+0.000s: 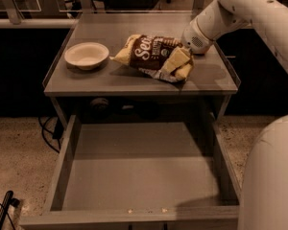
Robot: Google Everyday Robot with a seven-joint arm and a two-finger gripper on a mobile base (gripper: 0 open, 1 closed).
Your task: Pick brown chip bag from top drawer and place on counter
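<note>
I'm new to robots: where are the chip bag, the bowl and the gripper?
brown chip bag point(146, 55), camera view, dark brown centre.
bowl point(86, 55), camera view, inner hollow.
gripper point(181, 66), camera view, its tip, at the bag's right end over the counter point(134, 83).
</note>
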